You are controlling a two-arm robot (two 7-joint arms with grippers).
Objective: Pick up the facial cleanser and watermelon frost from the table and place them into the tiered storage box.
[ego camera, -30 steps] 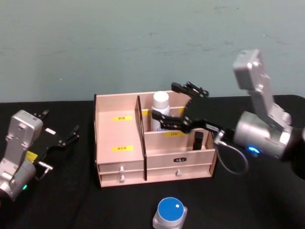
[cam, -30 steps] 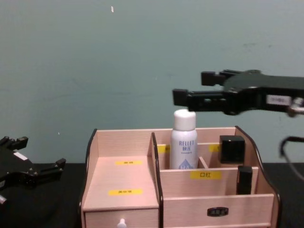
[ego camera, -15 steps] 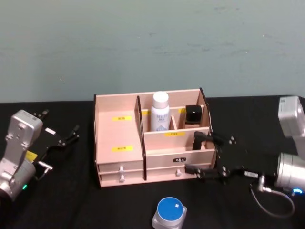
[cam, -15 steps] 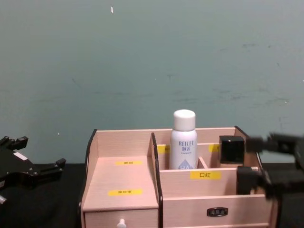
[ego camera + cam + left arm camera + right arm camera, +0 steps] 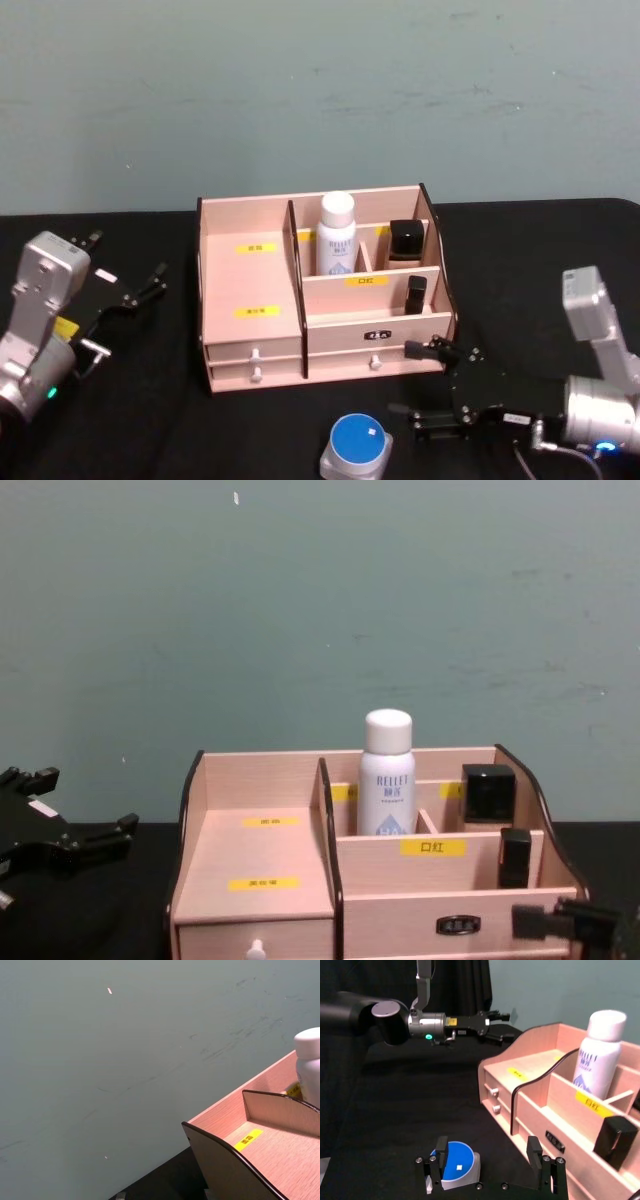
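- Head view: tiered storage box (image 5: pixel 225 285) mid-table; white bottle (image 5: pixel 337 235) upright in a rear compartment; blue-lidded jar (image 5: pixel 358 445) on the table in front of the box, its base cut by the frame edge; right gripper (image 5: pixel 401 378) low, just right of the jar, fingers apart, holding nothing; left gripper (image 5: pixel 128 254) parked well left of the box, fingers apart.
- Left wrist view: one box corner; bottle cut off at the frame edge.
- Right wrist view: jar partly hidden behind one spread finger (image 5: pixel 441 1146); touching or apart, cannot tell.
- Chest view: right gripper cut off at the lower right corner, before the box's front; bottle's lower part hidden behind a divider.
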